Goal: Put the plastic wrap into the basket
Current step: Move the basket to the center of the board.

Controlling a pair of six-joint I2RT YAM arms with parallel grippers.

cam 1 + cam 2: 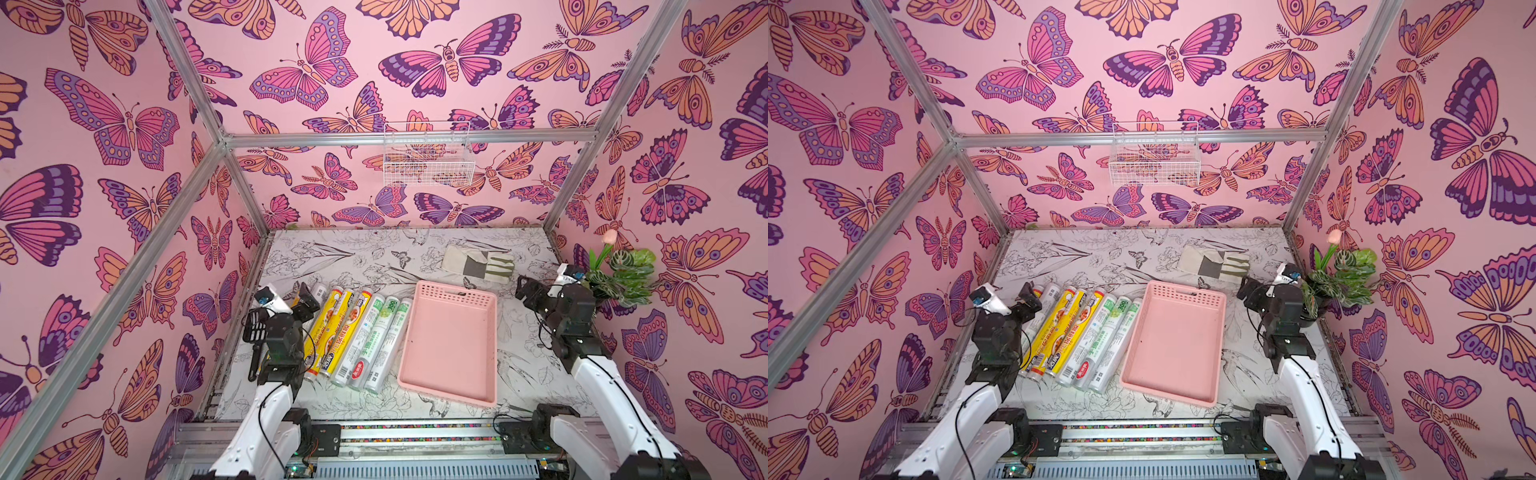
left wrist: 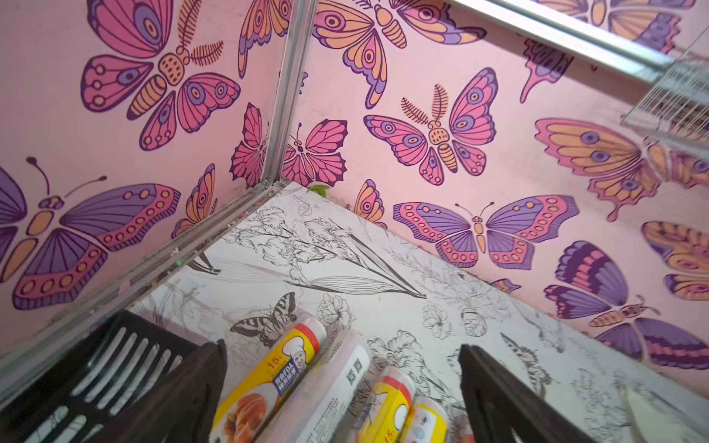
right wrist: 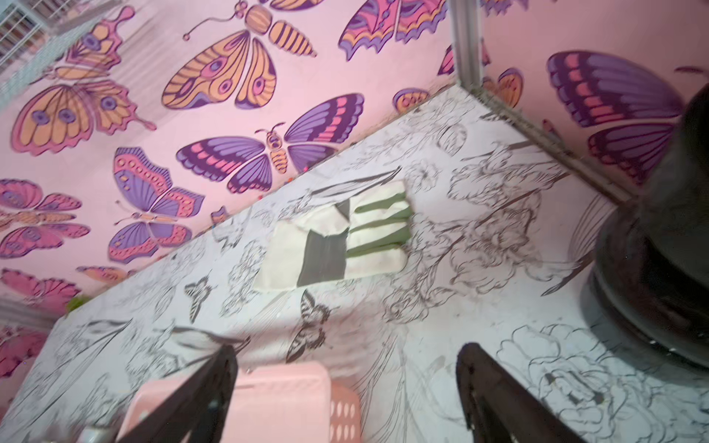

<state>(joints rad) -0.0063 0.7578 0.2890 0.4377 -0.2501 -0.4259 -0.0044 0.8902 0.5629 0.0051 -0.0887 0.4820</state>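
1. My left fingers [image 2: 199,387]: spread wide, nothing held. The left wrist view shows the far ends of several rolls of plastic wrap [image 2: 268,383] in the gap between them. Can't tell if I touch any.
2. Just beside those fingers, toward the side wall: black slotted scoop [image 2: 96,376].
3. My right fingers [image 3: 215,387]: also apart, nothing held. The right wrist view shows a corner of the pink basket [image 3: 345,414] under the gap. In both top views they sit just off the basket's far right corner, over the desk [image 1: 332,257].
4. Plastic wrap: the rolls lie side by side in one slanted row on the desk, between my left arm [image 1: 266,399] and the basket.
   - Yellow ones with food pictures are mostly on my arm's side, with one whitish roll among them.
   - Whitish ones with green print and red labels are on the basket's side.
   - The last whitish roll lies just beside the basket's long rim.
   - My arm hides part of the rolls nearest the wall.
   - Every roll is outside the basket.
5. Basket: flat on the desk between my two arms, long side running roughly along the rolls.
6. Further out:
   - A glove [image 1: 478,264] lies flat on the desk behind the basket.
   - A potted plant [image 1: 623,274] stands at the right wall beside my right arm [image 1: 602,374].
   - A white wire basket [image 1: 428,158] hangs on the back wall's rail.
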